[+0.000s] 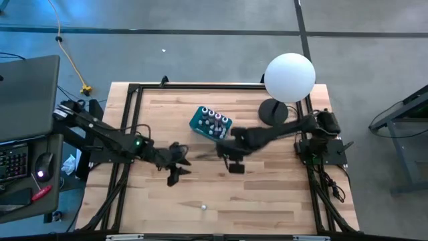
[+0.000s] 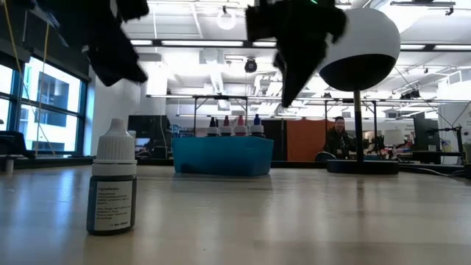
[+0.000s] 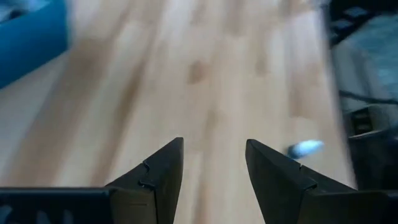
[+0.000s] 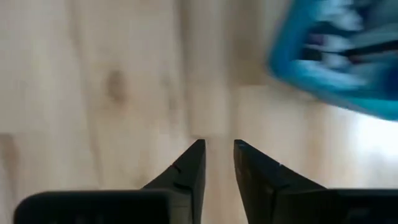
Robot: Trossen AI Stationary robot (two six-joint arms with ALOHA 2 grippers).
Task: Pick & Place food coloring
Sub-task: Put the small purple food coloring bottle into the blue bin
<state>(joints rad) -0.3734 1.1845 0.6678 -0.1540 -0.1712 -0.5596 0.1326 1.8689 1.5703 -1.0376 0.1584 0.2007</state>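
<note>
A teal square box (image 1: 200,120) stands mid-table, with several white-capped food coloring bottles (image 1: 215,122) upright in it; their caps also show above its rim (image 2: 234,126). One dark-bodied bottle (image 1: 204,206) stands upright, alone, near the table's near edge (image 2: 112,188); it appears as a pale blur (image 3: 305,148) in the left wrist view. My left gripper (image 1: 184,163) hovers open above bare wood (image 3: 214,149), left of the box. My right gripper (image 1: 227,157) hangs just near-side of the box (image 4: 336,56), its fingers narrowly apart (image 4: 217,149) with nothing between them.
A big white globe lamp (image 1: 289,77) on a dark round base (image 1: 274,110) stands at the table's far right, close to the right arm. Bare wood (image 1: 261,201), but for the lone bottle, lies between the grippers and the near edge. A laptop and keyboard sit off the table's left.
</note>
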